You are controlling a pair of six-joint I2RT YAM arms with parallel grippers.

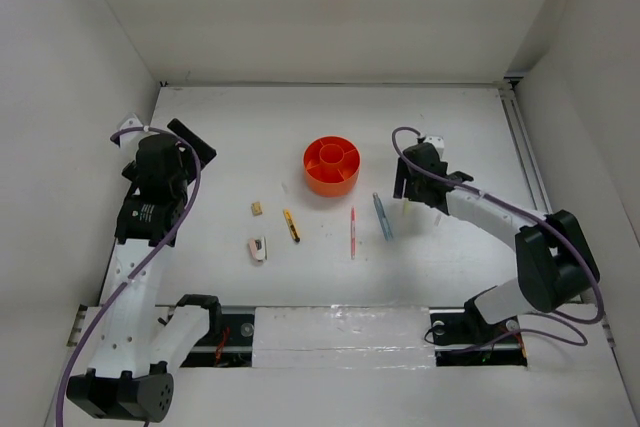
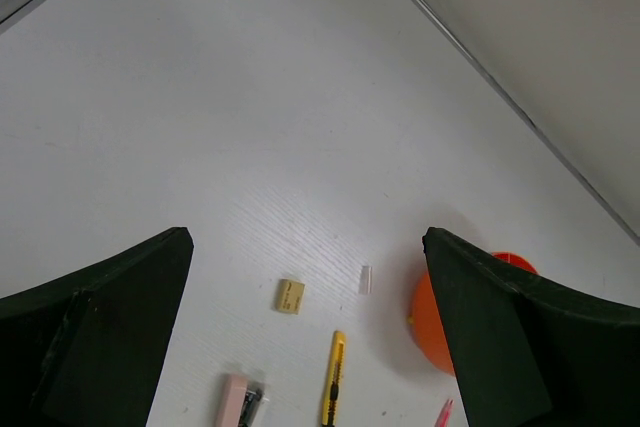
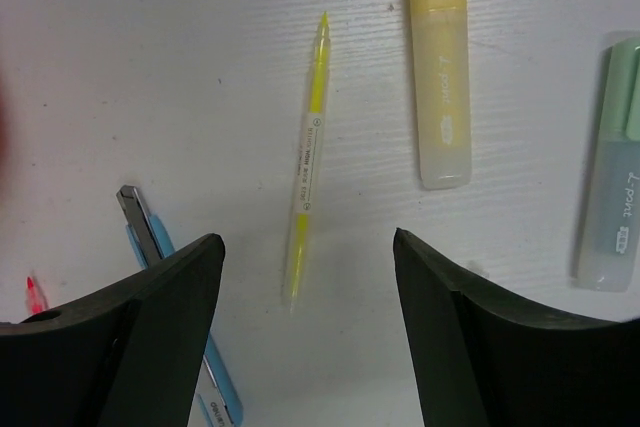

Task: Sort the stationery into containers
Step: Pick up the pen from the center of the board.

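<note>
Right of the overhead view: my right gripper [image 3: 307, 252] hangs low, jaws apart, astride a thin yellow pen [image 3: 309, 137] without touching it. Only the pen's lower end lies between my fingertips, so a pinch there could let it swing or slip on the lift. The blue pen [image 3: 148, 235] at lower left might snag. My left gripper [image 2: 307, 247] gapes wide, empty. The tub [image 1: 325, 185] sits mid-table, well apart.
</note>
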